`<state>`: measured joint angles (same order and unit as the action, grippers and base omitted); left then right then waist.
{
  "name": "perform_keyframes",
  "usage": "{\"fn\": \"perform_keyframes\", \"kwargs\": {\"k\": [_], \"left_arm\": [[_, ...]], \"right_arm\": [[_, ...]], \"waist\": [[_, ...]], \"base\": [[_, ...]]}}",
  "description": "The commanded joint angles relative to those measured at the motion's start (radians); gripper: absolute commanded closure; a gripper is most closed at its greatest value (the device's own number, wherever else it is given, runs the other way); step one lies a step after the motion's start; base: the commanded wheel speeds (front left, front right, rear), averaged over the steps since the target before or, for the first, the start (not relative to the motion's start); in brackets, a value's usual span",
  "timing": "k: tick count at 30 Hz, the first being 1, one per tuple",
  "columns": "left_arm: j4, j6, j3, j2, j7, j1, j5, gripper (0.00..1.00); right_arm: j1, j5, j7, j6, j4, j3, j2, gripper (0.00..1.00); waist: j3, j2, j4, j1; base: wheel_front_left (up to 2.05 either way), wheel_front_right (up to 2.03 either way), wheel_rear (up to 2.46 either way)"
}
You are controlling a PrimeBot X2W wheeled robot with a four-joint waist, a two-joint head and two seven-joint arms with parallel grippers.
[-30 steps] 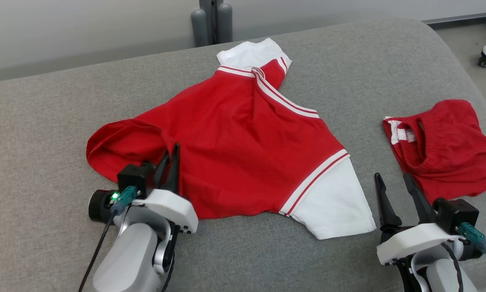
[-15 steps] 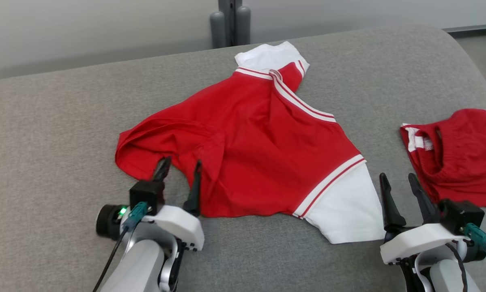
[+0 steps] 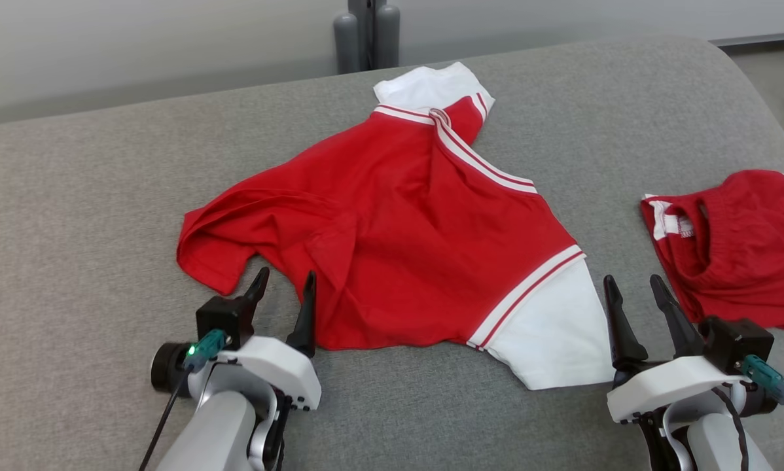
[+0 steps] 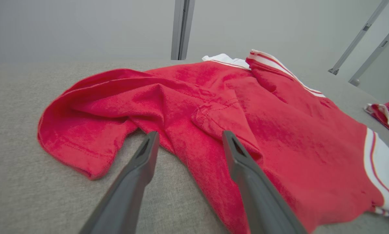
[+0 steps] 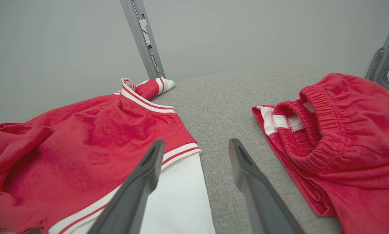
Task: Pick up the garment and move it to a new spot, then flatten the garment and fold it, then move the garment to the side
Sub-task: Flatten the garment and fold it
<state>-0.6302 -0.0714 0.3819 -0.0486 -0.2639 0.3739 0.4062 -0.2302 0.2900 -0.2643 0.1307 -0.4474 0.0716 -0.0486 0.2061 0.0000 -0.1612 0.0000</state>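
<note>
The garment [image 3: 392, 229], a red T-shirt with white sleeves and striped trim, lies spread but rumpled on the grey cushion [image 3: 71, 216], its lower left part folded over. My left gripper [image 3: 285, 281] stands open at the garment's near left hem, nothing between its fingers; in the left wrist view the garment [image 4: 214, 107] lies just past the open left gripper [image 4: 189, 138]. My right gripper [image 3: 633, 286] is open beside the near white sleeve [image 3: 549, 333]. In the right wrist view the open right gripper [image 5: 196, 146] points between the garment [image 5: 84, 143] and a pair of red shorts.
A pair of red shorts [image 3: 732, 242] lies crumpled at the right of the cushion, also seen as the red shorts [image 5: 337, 139] in the right wrist view. A grey post [image 3: 366, 33] stands behind the cushion's far edge. Bare cushion surrounds the garment.
My left gripper has opened, let go of the garment's hem and drawn back a little. The hem now lies on the cushion. The head camera shifted slightly; the right gripper stayed open.
</note>
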Motion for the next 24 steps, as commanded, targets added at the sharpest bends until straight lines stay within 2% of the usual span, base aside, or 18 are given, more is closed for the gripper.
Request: {"fn": "perform_keyframes", "kwargs": {"k": [1,8,12,21,22,23,24], "left_arm": [[-0.007,0.006,0.007,-0.004,0.0,0.031,-0.003,0.0],[-0.172,0.04,0.086,-0.005,0.0,0.14,0.126,0.0],[-0.237,0.031,0.127,-0.004,0.0,0.193,0.196,0.0],[-0.26,0.023,0.192,-0.005,0.0,0.245,0.252,0.0],[-0.261,0.02,0.196,-0.005,0.0,0.249,0.254,0.14],[-0.255,0.015,0.2,-0.004,0.0,0.256,0.244,0.66],[-0.246,0.012,0.198,-0.004,0.0,0.261,0.237,1.0]], "right_arm": [[-0.011,-0.002,0.0,0.0,0.0,-0.002,-0.005,0.0],[-0.02,0.009,0.0,0.0,-0.001,0.002,-0.005,0.0],[-0.022,0.011,0.0,0.0,0.002,0.003,-0.005,0.0],[-0.029,0.02,0.0,0.0,0.006,0.008,-0.005,0.0],[-0.03,0.02,0.0,0.0,0.006,0.009,-0.005,0.0],[-0.03,0.021,0.0,0.0,0.006,0.01,-0.005,0.0],[-0.031,0.021,0.0,0.0,0.005,0.009,-0.005,0.0]], "waist": [[0.011,0.0,-0.012,0.0],[0.033,0.0,-0.051,0.0],[0.04,0.0,-0.063,0.0],[0.057,0.0,-0.072,0.0],[0.057,0.0,-0.072,0.0],[0.057,0.0,-0.072,0.0],[0.056,0.0,-0.071,0.0]], "base": [[0.0,0.0,0.0],[0.0,0.0,0.0],[0.0,0.0,0.0],[0.0,0.0,0.0],[0.0,0.0,0.0],[0.0,0.0,0.0],[0.0,0.0,0.0]]}}
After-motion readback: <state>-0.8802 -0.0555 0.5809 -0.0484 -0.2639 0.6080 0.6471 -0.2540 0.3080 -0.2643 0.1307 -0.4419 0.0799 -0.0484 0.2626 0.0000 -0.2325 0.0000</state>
